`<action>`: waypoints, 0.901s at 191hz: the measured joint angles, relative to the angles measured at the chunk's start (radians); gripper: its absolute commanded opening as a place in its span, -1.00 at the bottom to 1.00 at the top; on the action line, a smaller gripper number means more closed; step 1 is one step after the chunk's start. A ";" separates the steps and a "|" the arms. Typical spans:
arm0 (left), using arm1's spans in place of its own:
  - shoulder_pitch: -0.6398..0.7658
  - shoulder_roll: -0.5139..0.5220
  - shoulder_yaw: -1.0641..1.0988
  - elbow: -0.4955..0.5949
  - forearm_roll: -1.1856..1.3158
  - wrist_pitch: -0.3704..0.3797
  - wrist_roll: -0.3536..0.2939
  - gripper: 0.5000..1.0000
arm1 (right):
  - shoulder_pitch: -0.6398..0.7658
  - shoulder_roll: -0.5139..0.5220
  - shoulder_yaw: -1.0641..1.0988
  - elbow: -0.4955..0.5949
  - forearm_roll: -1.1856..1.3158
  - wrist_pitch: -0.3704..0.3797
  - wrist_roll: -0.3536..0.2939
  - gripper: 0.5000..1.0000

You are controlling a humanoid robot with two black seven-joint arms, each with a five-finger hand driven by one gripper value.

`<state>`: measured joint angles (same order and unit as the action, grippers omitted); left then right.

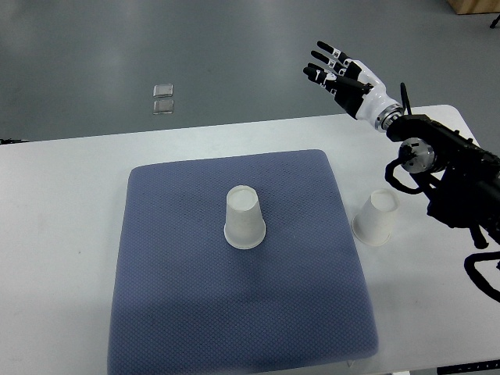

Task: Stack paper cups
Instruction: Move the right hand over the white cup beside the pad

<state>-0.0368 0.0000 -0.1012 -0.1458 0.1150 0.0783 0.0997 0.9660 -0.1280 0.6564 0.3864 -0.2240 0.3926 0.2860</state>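
Note:
One white paper cup (244, 218) stands upside down near the middle of the blue-grey mat (180, 297). A second white paper cup (376, 218) stands upside down on the white table, just right of the mat's edge. My right hand (337, 72) is raised past the table's far edge, up and right of the first cup, with its fingers spread and nothing in them. Its black arm comes in from the right edge, passing close above the second cup. The left arm does not show.
The white table (62, 234) carries the mat and runs to the left and right edges. Grey floor lies beyond it, with a small clear object (163, 100) on it at the far left.

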 measured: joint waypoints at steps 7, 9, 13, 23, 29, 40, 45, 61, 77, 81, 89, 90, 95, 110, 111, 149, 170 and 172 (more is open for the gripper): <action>0.000 0.000 0.000 0.000 0.000 0.000 0.000 1.00 | 0.004 -0.024 -0.018 0.012 0.000 0.009 -0.002 0.69; 0.000 0.000 0.000 0.000 0.000 0.000 0.000 1.00 | 0.005 -0.031 -0.022 0.015 0.000 0.011 -0.002 0.69; 0.000 0.000 0.000 0.000 0.000 0.000 0.000 1.00 | 0.008 -0.043 -0.033 0.021 -0.001 0.014 -0.003 0.69; 0.000 0.000 0.000 0.000 0.000 0.000 0.000 1.00 | 0.013 -0.078 -0.068 0.039 -0.004 0.021 -0.005 0.69; 0.000 0.000 0.000 0.000 0.000 0.000 0.000 1.00 | 0.016 -0.096 -0.092 0.051 -0.005 0.025 -0.005 0.69; 0.000 0.000 0.000 0.000 0.000 0.000 0.000 1.00 | 0.023 -0.131 -0.141 0.078 -0.007 0.032 -0.005 0.70; 0.000 0.000 0.000 0.000 0.000 0.000 0.000 1.00 | 0.029 -0.153 -0.171 0.097 -0.011 0.037 -0.005 0.69; 0.000 0.000 0.000 0.000 0.000 0.000 0.000 1.00 | 0.043 -0.220 -0.248 0.166 -0.047 0.057 0.002 0.70; 0.000 0.000 0.000 0.000 0.000 0.000 0.000 1.00 | 0.056 -0.289 -0.298 0.244 -0.134 0.079 0.006 0.69; 0.000 0.000 0.000 0.000 0.000 0.000 0.000 1.00 | 0.058 -0.305 -0.307 0.262 -0.162 0.085 0.007 0.69; 0.000 0.000 0.000 0.000 0.000 0.000 0.000 1.00 | 0.064 -0.341 -0.321 0.300 -0.229 0.101 0.008 0.69; 0.000 0.000 0.000 0.000 0.000 0.000 0.000 1.00 | 0.065 -0.344 -0.323 0.303 -0.237 0.102 0.008 0.69; 0.000 0.000 0.000 0.000 0.000 0.000 0.000 1.00 | 0.069 -0.362 -0.328 0.320 -0.274 0.111 0.009 0.69; 0.000 0.000 0.000 0.000 0.000 0.000 0.000 1.00 | 0.091 -0.414 -0.339 0.359 -0.380 0.140 0.009 0.69; 0.000 0.000 0.000 0.000 0.000 0.000 0.000 1.00 | 0.092 -0.417 -0.340 0.360 -0.385 0.142 0.009 0.69; 0.000 0.000 0.000 0.000 0.000 0.000 0.000 1.00 | 0.162 -0.489 -0.412 0.382 -0.567 0.191 0.009 0.69; 0.000 0.000 0.000 0.000 0.000 0.000 0.000 1.00 | 0.193 -0.512 -0.464 0.387 -0.665 0.208 0.008 0.69; 0.000 0.000 0.000 0.000 0.000 0.000 0.000 1.00 | 0.195 -0.514 -0.468 0.388 -0.675 0.209 0.008 0.69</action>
<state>-0.0368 0.0000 -0.1012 -0.1457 0.1150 0.0783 0.0997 1.1615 -0.6424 0.1888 0.7744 -0.8990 0.6018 0.2937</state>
